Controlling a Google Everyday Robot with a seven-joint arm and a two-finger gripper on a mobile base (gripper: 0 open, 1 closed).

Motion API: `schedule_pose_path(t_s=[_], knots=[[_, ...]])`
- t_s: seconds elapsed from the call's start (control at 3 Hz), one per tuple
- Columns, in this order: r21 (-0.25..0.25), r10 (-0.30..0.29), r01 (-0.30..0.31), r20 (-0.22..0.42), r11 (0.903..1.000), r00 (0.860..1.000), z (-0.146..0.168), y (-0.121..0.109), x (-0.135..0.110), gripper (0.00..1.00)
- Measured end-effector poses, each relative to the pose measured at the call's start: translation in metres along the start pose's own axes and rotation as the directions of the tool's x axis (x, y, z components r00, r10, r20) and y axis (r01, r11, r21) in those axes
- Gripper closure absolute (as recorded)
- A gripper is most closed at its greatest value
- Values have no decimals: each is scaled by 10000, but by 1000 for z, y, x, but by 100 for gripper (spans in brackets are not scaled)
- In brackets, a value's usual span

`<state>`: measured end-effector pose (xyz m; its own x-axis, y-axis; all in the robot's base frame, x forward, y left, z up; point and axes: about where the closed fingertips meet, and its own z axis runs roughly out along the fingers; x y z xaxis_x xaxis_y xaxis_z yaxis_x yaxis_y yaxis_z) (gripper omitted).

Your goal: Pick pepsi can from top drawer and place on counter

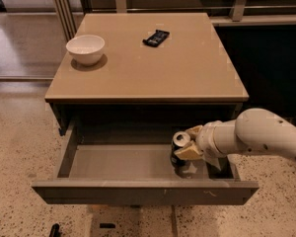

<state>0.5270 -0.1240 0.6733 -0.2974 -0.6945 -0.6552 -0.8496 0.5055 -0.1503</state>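
The top drawer (138, 192) is pulled well out from under the counter (158, 73); its grey front panel faces me and the grey floor inside is open to view. The robot's white arm (266, 135) comes in from the right, low over the drawer's right end, with its wrist just inside the side wall. The gripper (183, 144) sits in the right half of the drawer, and its 2 tan fingers (188, 153) stand narrow around the pepsi can (180, 138); 1 finger lies on the near side of the can and the other on the far side, both pressed against it, so it has the can in its grasp.

The can stands upright, its silver top showing and its dark body below; it is down within the drawer, below the level of the counter, nearer the front panel than the back. Whether its base rests on the drawer floor or hangs just above it I cannot tell from here; there is a pale glint on the floor right beside it.

Up on the counter, a white bowl (86, 48) sits by the left edge, about midway between front and back; a flat black wrapper (156, 37) lies towards the far edge, right of the bowl and well apart from it. Both are far from the arm. The cabinet stands on a speckled floor (15, 147), which shows to the left and in front of the drawer.
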Motion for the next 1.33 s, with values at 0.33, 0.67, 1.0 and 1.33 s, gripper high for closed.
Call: schedule_pose_path(t_s=[0.33, 0.67, 1.0, 1.33], knots=[[-79, -161, 160, -94, 9998, 9998, -39, -5, -42, 100], [-377, -18, 0, -477, 9993, 9989, -98, -13, -103, 100], [-323, -37, 22, -443, 9995, 9990, -96, -14, -103, 100], [-340, 320, -333, -379, 9989, 9988, -107, -18, -113, 100]])
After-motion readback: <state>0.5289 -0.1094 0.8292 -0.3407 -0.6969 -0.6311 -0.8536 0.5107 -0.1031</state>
